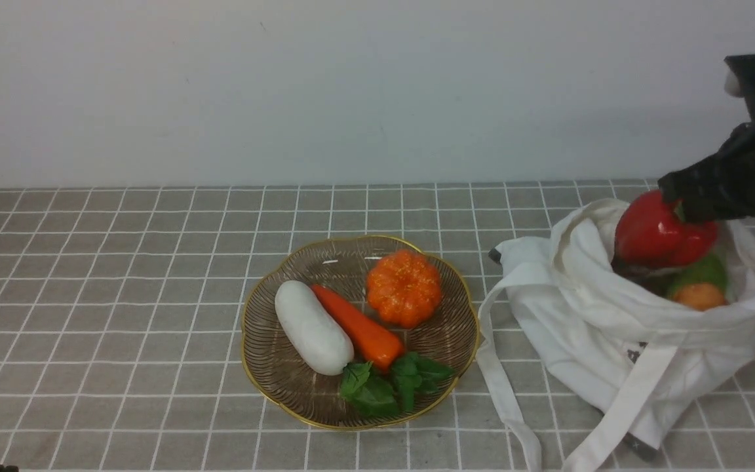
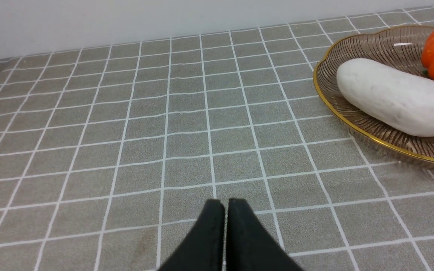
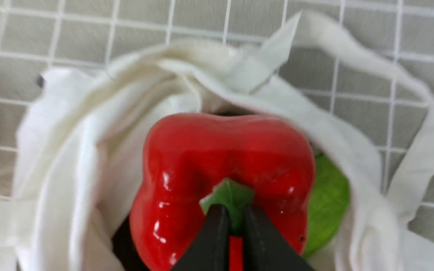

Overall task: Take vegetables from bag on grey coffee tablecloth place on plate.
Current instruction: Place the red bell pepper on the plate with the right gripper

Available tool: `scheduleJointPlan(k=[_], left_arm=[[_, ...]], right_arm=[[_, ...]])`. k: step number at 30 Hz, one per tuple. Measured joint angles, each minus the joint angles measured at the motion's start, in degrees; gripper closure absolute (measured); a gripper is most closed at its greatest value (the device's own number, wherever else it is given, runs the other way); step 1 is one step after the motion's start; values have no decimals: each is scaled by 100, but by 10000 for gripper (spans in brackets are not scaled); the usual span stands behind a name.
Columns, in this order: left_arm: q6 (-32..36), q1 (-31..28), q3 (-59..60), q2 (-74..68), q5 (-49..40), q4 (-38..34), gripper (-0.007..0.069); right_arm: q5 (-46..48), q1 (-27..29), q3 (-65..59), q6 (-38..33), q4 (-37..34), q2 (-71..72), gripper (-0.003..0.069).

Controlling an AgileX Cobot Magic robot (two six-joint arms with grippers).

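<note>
A glossy red bell pepper [image 1: 659,233] hangs at the mouth of the white cloth bag [image 1: 613,328] on the right of the grey checked tablecloth [image 1: 122,295]. My right gripper [image 3: 232,216] is shut on the pepper's [image 3: 224,150] green stem [image 3: 229,195]; in the front view the right gripper [image 1: 682,200] sits on the pepper's upper right. The gold-rimmed ribbed plate [image 1: 269,367] stands in the middle. My left gripper [image 2: 225,210] is shut and empty, low over bare cloth, apart from the plate [image 2: 356,128].
On the plate lie a white radish [image 1: 312,328], an orange carrot [image 1: 358,326], an orange pumpkin [image 1: 404,287] and green leaves [image 1: 387,383]. Inside the bag are a green item [image 1: 702,272] and an orange item [image 1: 698,296]. Bag straps [image 1: 502,387] trail toward the front edge.
</note>
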State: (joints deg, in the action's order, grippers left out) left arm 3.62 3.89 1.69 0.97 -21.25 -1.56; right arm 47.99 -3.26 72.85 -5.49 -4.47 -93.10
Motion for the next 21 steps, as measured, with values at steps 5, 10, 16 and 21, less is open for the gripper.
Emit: scheduleJointPlan(k=[5,10,16,21], left_arm=[[0,0,0,0,0,0,629],[0,0,0,0,0,0,629],[0,0,0,0,0,0,629],[0,0,0,0,0,0,629]], right_arm=[[354,-57,0,-141,-54,11,643],[480,-152,0,-211,-231,215,643],[547,-160,0,-574,-901,951,643],[535,-369,0,-1377,-2033,1301,643]])
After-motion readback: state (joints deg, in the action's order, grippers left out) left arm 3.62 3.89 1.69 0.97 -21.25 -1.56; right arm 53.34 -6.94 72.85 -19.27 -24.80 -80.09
